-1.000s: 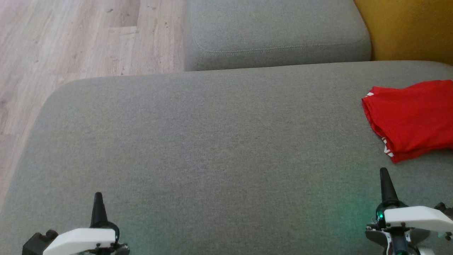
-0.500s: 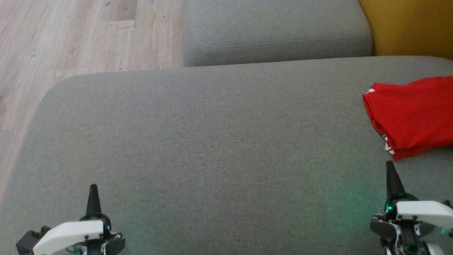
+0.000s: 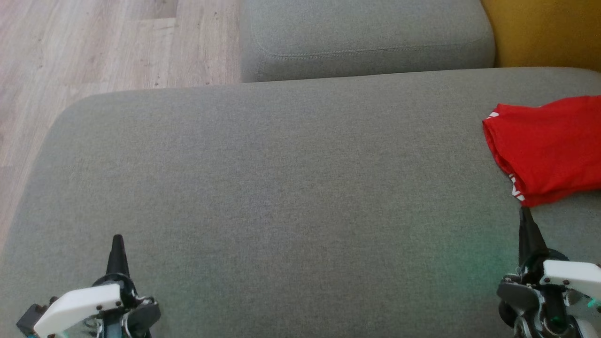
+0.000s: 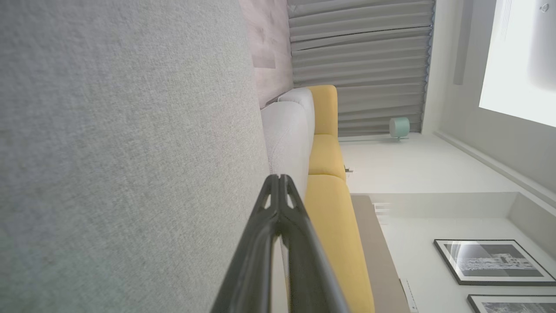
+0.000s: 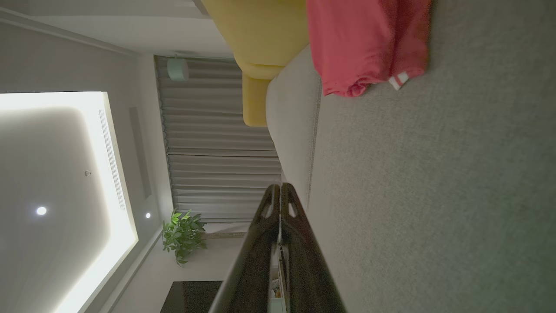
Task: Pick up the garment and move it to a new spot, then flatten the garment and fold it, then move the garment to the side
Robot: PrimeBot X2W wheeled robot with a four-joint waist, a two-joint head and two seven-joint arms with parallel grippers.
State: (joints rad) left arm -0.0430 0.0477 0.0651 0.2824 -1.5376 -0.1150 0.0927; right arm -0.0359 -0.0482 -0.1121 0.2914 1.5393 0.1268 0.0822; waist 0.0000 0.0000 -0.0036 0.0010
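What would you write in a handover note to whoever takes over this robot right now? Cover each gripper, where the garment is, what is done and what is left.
Left gripper: shut, empty, at the near left of the grey sofa cushion.
Right gripper: shut, empty, tip just short of the red garment, at its near corner.
The red garment lies on the cushion's right side, in layers, white trim at its edge; part runs out of the head view.
Done: it looks folded and set aside, though I cannot confirm that.
Left: check the fold; if poor, flatten and refold.
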